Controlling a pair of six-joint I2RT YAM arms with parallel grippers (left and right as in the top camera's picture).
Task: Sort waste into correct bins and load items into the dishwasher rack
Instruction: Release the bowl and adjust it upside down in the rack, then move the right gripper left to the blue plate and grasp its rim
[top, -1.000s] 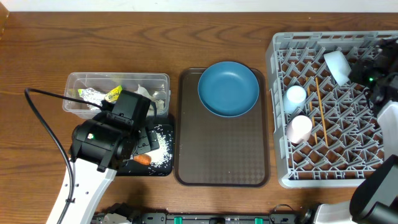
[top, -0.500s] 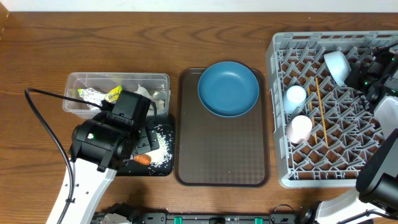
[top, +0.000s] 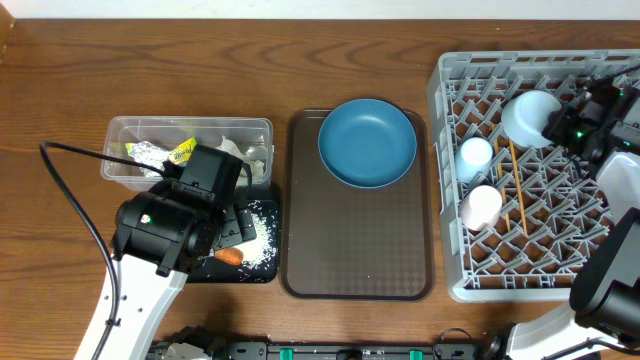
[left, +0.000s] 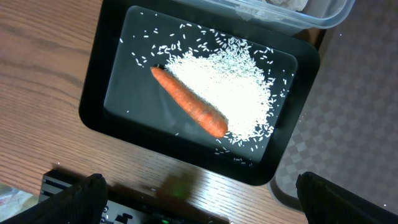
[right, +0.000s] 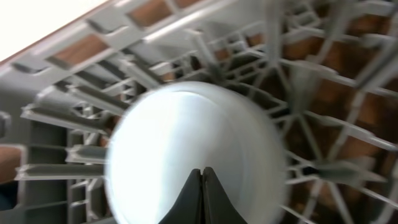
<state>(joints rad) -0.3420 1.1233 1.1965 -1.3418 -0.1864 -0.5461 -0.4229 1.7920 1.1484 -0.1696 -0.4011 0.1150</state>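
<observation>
Left gripper (left: 199, 193) hangs wide open over the flat black rectangular tray (left: 124, 93), which holds the small orange carrot (left: 189, 111) and white rice scraps (left: 239, 87). Waste looks sorted. The large round blue plate (top: 367, 142) sits unloaded on the brown serving tray (top: 360, 250). Right gripper (right: 202, 182) pushes against the white bowl (top: 525, 118) inside the grey plastic lattice rack (top: 520, 290).

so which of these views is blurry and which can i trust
right wrist view: smeared, the bowl and rack have soft edges; left wrist view: sharp, carrot and rice grains crisp on the black tray; overhead view: sharp, evenly lit, blue plate clear
</observation>
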